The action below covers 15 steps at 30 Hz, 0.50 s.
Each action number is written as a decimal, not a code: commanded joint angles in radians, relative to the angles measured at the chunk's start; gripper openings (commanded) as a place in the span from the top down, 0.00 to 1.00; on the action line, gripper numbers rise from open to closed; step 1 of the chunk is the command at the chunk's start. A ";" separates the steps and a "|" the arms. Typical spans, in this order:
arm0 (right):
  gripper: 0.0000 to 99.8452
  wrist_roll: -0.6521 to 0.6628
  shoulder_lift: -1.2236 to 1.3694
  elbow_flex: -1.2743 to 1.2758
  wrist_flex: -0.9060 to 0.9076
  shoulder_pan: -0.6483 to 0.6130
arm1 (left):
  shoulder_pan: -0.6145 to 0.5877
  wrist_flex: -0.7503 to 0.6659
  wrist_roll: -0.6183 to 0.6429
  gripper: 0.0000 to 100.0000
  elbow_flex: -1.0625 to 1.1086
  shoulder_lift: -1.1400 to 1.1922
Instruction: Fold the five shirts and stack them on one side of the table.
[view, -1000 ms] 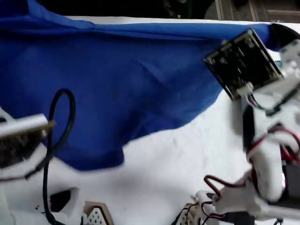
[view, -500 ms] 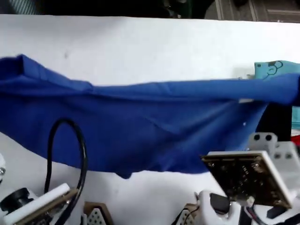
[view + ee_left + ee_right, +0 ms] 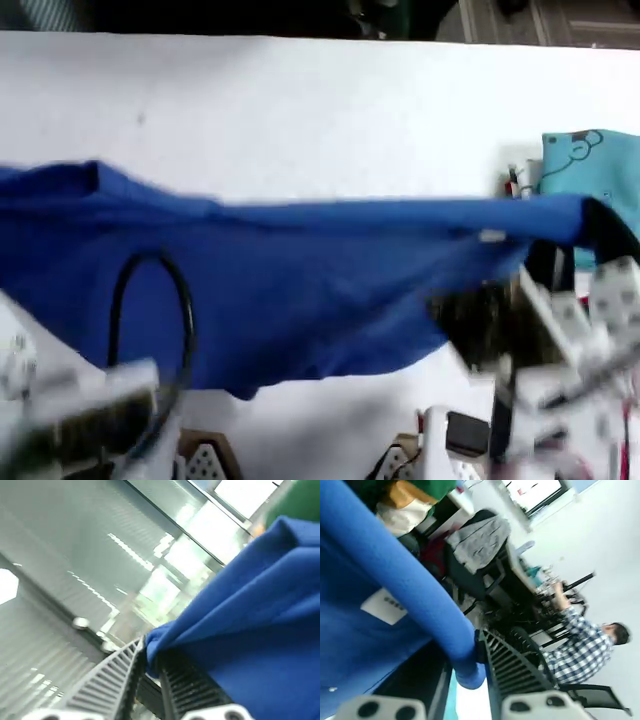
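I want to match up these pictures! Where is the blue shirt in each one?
High view: the blue shirt is stretched side to side across the middle of the picture.
Left wrist view: a corner of it is pinched in the left hand, with the cloth spreading away from there.
Right wrist view: its rolled edge runs through the right hand.
Shared landmark: the small white label near that edge, in the high and right wrist views.

— Where is the shirt [image 3: 300, 290]?
— Stretched across the near half of the table [image 3: 300, 110], one end in the left gripper [image 3: 151, 655], the other in the right gripper [image 3: 467, 665].
— Anything behind it?
— Another garment [image 3: 590, 165] lies on the table at the right edge
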 commanded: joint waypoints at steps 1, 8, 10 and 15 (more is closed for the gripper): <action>0.98 0.012 -0.001 0.132 -0.131 -0.028 | -0.005 -0.078 -0.009 0.98 0.109 0.058; 0.98 0.072 -0.001 0.417 -0.271 -0.202 | 0.027 -0.235 -0.089 0.98 0.460 0.074; 0.98 0.072 -0.001 0.519 -0.341 -0.226 | 0.054 -0.285 -0.138 0.98 0.585 0.074; 0.98 0.075 0.002 0.770 -0.604 -0.285 | 0.119 -0.477 -0.158 0.98 0.898 0.076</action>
